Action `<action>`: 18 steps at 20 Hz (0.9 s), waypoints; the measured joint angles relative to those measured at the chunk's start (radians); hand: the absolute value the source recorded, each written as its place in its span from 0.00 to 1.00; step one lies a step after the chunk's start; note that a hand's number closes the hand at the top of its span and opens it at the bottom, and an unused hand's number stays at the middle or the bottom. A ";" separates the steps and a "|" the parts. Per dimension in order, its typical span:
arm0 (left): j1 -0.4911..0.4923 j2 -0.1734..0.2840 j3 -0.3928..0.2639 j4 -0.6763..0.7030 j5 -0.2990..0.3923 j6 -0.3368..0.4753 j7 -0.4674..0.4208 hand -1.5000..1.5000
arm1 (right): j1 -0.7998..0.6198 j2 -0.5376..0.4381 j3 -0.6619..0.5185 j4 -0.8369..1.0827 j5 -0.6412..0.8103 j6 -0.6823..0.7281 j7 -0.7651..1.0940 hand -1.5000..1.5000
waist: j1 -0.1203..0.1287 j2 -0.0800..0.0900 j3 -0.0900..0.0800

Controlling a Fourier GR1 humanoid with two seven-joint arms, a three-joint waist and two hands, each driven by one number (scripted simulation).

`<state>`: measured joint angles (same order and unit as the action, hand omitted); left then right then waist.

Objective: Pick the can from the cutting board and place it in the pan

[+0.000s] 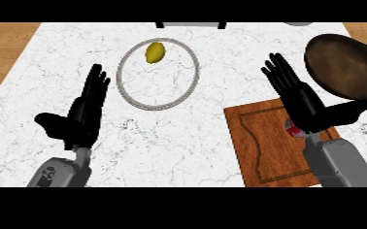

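Head view: can (294,130) under right-hand fingers (287,80)

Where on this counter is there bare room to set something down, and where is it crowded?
Bare marble lies between the left hand and the cutting board, below the plate holding a lemon. The right side is crowded: the right hand hangs over the board, largely hiding the can, with the pan beside it.

The right hand (301,99) hides most of the can (293,130); the pan (338,65), at two o'clock, runs off-frame.
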<state>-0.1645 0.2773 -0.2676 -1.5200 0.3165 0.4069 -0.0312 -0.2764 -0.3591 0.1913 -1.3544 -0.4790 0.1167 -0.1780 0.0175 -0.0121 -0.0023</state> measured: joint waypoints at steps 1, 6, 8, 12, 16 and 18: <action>-0.003 -0.003 0.006 0.012 -0.003 -0.011 -0.017 0.50 | -0.013 -0.011 -0.009 0.005 -0.010 0.034 0.001 1.00 | -0.003 0.003 0.001; 0.007 0.011 -0.037 -0.013 -0.037 -0.059 -0.067 0.50 | -0.100 -0.137 -0.063 0.005 -0.147 0.354 -0.017 1.00 | 0.000 0.012 0.004; 0.020 0.015 -0.053 -0.016 -0.037 -0.087 -0.079 0.50 | -0.108 -0.239 -0.105 0.037 -0.080 0.379 -0.042 0.00 | -0.008 0.013 0.003; 0.058 0.014 -0.085 -0.032 -0.048 -0.120 -0.112 0.50 | -0.066 -0.378 -0.199 0.196 -0.061 0.585 -0.189 0.00 | -0.005 0.019 0.005; 0.059 0.010 -0.094 -0.031 -0.055 -0.137 -0.121 0.50 | -0.053 -0.471 -0.234 0.264 0.070 0.613 -0.298 0.00 | -0.001 0.021 0.006; 0.073 0.008 -0.103 -0.038 -0.059 -0.144 -0.128 0.50 | -0.066 -0.506 -0.238 0.284 0.133 0.598 -0.338 0.00 | 0.005 0.022 0.007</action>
<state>-0.0915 0.2852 -0.3706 -1.5577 0.2577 0.2625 -0.1593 -0.3426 -0.8650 -0.0467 -1.0700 -0.3464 0.7146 -0.5159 0.0222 0.0095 0.0045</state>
